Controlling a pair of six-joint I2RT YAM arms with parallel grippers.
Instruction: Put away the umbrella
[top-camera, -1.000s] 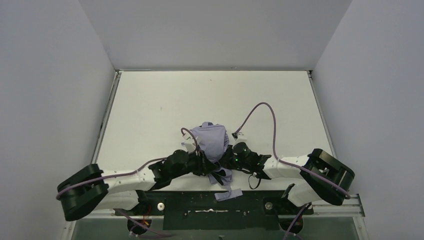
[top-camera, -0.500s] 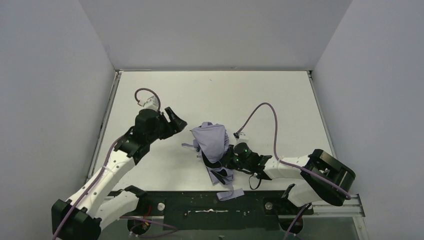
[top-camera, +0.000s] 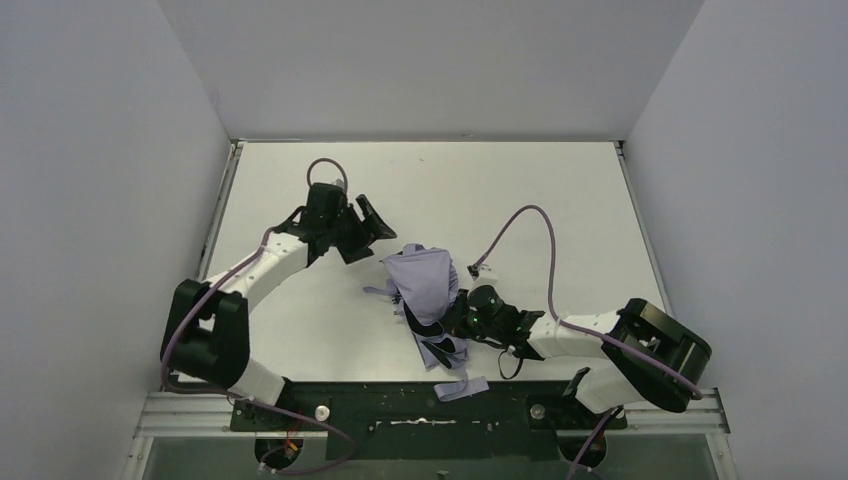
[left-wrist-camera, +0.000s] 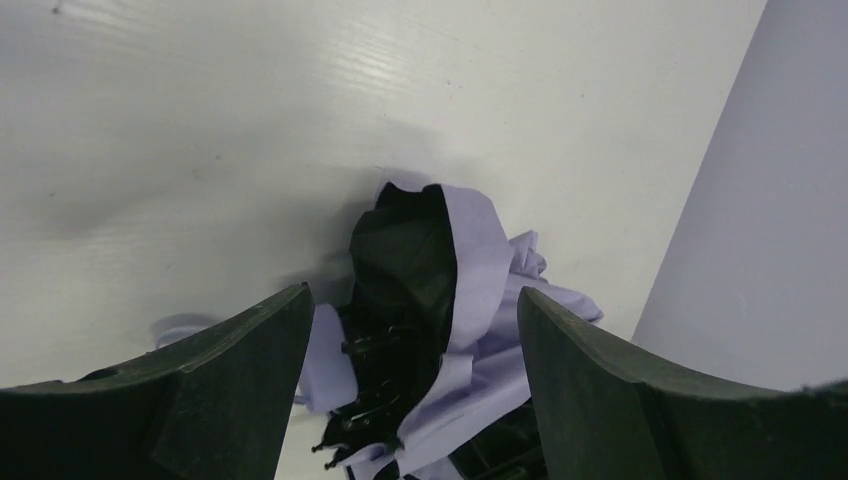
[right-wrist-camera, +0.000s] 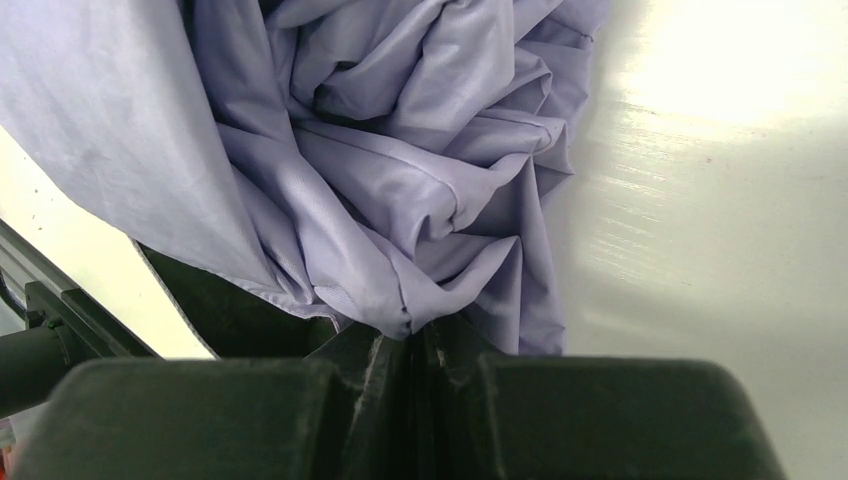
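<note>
The umbrella (top-camera: 425, 285) lies crumpled on the white table (top-camera: 540, 190) near the front middle, its lavender canopy bunched up. Its black inside (left-wrist-camera: 405, 260) and thin rib tips face the left wrist camera. My left gripper (top-camera: 368, 228) hovers to the upper left of the umbrella, apart from it. It stands open, and the left gripper (left-wrist-camera: 412, 295) has nothing between its fingers. My right gripper (top-camera: 456, 318) lies low at the umbrella's right side. In the right wrist view the right gripper (right-wrist-camera: 412, 335) is shut on a pinched fold of lavender fabric (right-wrist-camera: 400, 180). The handle is hidden.
A lavender strap (top-camera: 458, 388) of the umbrella trails over the table's front edge onto the black base rail (top-camera: 400, 412). The right arm's purple cable (top-camera: 545, 235) loops above the table. Grey walls close in the left, right and back sides.
The left arm has swung from beside the umbrella at the front back to the upper left of it, and its jaws have opened. The right gripper and the umbrella have stayed put.
</note>
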